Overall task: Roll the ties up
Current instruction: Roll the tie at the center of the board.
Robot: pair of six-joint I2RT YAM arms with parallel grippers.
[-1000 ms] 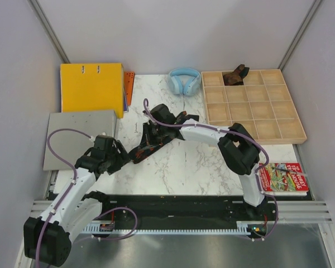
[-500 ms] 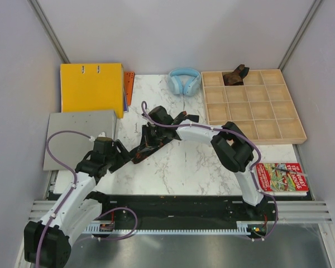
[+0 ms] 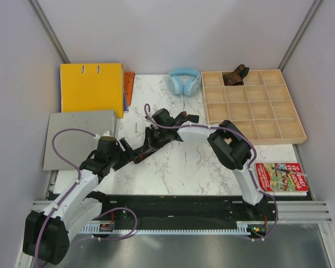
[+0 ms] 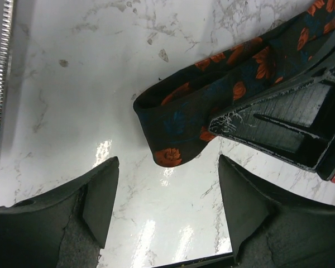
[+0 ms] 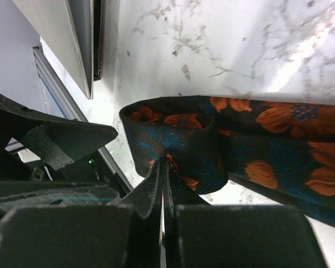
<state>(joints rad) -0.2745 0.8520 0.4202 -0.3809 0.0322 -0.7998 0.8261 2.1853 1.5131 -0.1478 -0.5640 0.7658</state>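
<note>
The black tie with orange-red flowers (image 3: 142, 152) lies on the marble table, its end folded into a loop (image 4: 176, 125). My right gripper (image 3: 151, 142) is shut on the loop's fabric (image 5: 178, 139), jaws pressed together (image 5: 164, 167). My left gripper (image 3: 124, 152) is open and empty just left of the folded end; in its wrist view its point (image 4: 170, 206) is a little short of the loop, with marble between the fingers (image 4: 100, 198). The dark brown tie (image 3: 235, 75) sits rolled in a back compartment of the wooden tray (image 3: 268, 131).
Light-blue headphones (image 3: 184, 81) lie at the back centre. A yellow binder (image 3: 92, 86) and a grey flat box (image 3: 78, 139) are on the left. A colourful book (image 3: 283, 177) lies at the right front. The right finger (image 4: 290, 120) shows close in the left wrist view.
My right arm's elbow has swung left while its gripper keeps hold of the tie. My left gripper has shifted slightly toward the tie's folded end.
</note>
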